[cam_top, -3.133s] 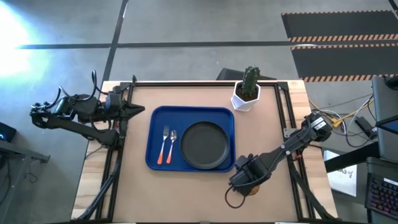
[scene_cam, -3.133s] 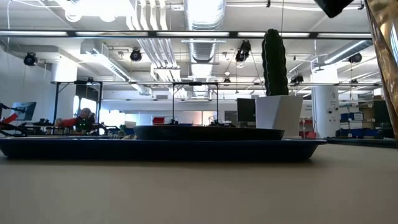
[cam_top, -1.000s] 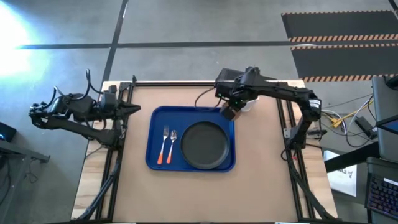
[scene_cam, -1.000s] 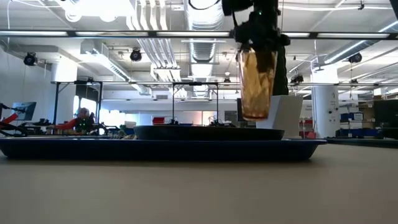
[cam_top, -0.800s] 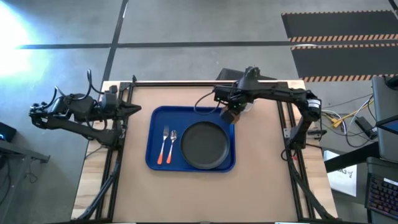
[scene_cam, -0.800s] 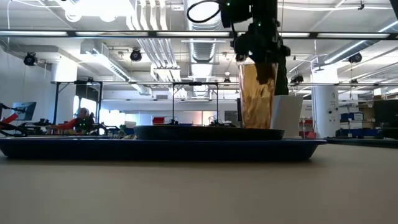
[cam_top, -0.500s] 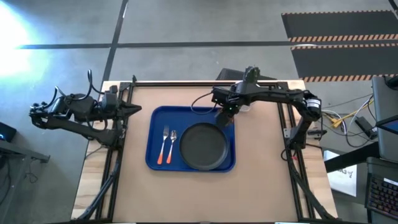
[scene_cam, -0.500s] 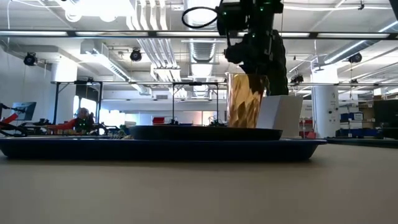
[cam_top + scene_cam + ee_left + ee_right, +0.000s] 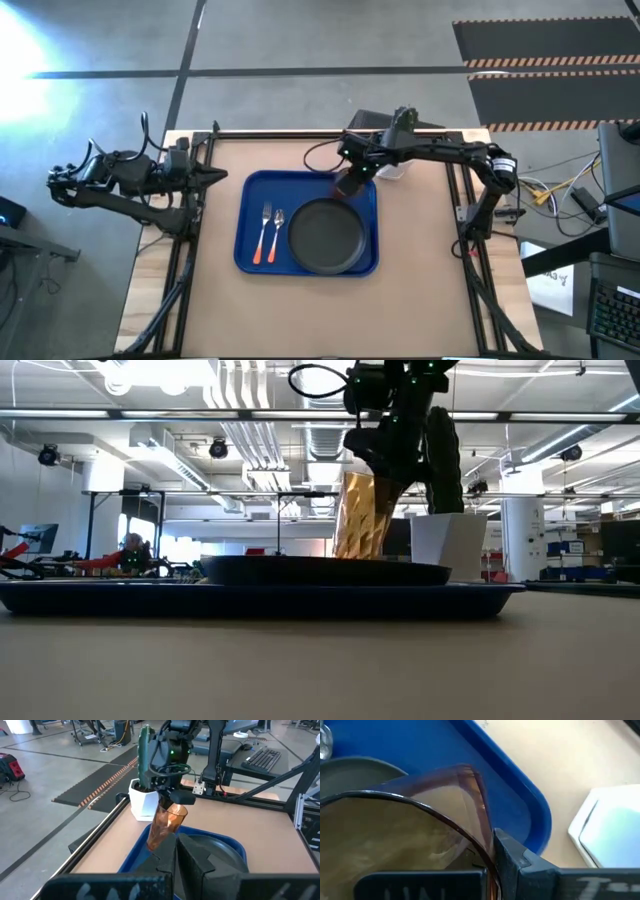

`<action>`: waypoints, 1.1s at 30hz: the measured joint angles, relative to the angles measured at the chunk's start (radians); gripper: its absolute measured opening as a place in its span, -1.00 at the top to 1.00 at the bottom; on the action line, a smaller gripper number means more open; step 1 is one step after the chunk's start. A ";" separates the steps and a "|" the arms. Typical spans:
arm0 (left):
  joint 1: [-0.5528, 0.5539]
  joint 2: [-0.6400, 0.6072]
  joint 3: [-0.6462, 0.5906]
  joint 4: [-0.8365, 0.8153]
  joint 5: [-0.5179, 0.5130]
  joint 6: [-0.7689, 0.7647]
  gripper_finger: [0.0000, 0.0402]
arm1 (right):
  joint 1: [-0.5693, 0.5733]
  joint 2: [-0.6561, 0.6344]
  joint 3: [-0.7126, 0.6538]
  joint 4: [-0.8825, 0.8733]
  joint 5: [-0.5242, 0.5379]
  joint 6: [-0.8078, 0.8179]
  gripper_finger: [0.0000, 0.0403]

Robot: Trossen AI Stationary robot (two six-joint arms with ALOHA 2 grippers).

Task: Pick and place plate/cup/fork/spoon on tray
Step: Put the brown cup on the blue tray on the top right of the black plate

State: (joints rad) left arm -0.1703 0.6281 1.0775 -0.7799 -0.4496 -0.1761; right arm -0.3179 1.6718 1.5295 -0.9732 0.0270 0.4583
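The right gripper was clamped on the rim of the cup, holding the amber tumbler tilted, its base swung out to one side, over the far right corner of the tray. In the low view the cup's bottom hung at the level of the plate's rim, behind it; whether it touched the tray floor could not be told. The plate lay flat in the right half of the blue tray, and the fork and the spoon lay side by side in the left half, handles toward the near edge. The white pot with the cactus stood on the table just beyond the tray's far right corner, close behind the gripper. The left gripper waited at the table's left edge, its fingers shut and holding nothing, well apart from the tray.
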 joint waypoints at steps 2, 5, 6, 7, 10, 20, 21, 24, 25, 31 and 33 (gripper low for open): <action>0.000 0.000 0.000 -0.001 0.000 0.000 1.00 | -0.004 0.000 0.000 -0.028 -0.005 -0.002 0.96; 0.000 0.000 0.000 -0.007 0.000 0.000 1.00 | -0.007 0.000 0.000 -0.096 -0.007 -0.002 0.96; 0.000 0.000 -0.001 -0.008 0.000 0.000 1.00 | -0.007 0.000 0.000 -0.118 -0.009 -0.002 0.96; 0.000 0.000 -0.004 -0.008 0.000 0.000 1.00 | -0.007 0.000 0.000 -0.140 -0.009 -0.001 0.96; 0.000 0.001 -0.011 -0.011 0.000 -0.001 1.00 | -0.007 0.000 0.000 -0.180 -0.010 0.004 0.96; 0.000 -0.003 -0.037 -0.010 0.000 -0.002 1.00 | -0.031 0.000 0.000 -0.190 -0.005 -0.007 0.96; 0.000 -0.003 -0.037 -0.009 0.000 -0.002 1.00 | -0.040 0.000 0.000 -0.190 -0.001 -0.010 0.96; 0.000 -0.003 -0.037 -0.008 0.000 -0.002 1.00 | -0.063 0.000 0.000 -0.189 -0.001 -0.013 0.96; 0.000 -0.003 -0.037 -0.008 0.000 -0.002 1.00 | -0.069 0.000 0.000 -0.189 -0.001 -0.013 0.96; 0.000 -0.007 -0.037 -0.007 0.000 -0.003 1.00 | -0.076 0.000 0.000 -0.192 -0.057 -0.013 0.96; 0.000 -0.007 -0.037 -0.007 0.000 -0.003 1.00 | -0.075 0.000 0.000 -0.192 -0.058 -0.013 0.96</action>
State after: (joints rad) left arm -0.1705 0.6209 1.0401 -0.7870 -0.4496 -0.1791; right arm -0.3931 1.6718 1.5295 -1.1656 -0.0308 0.4454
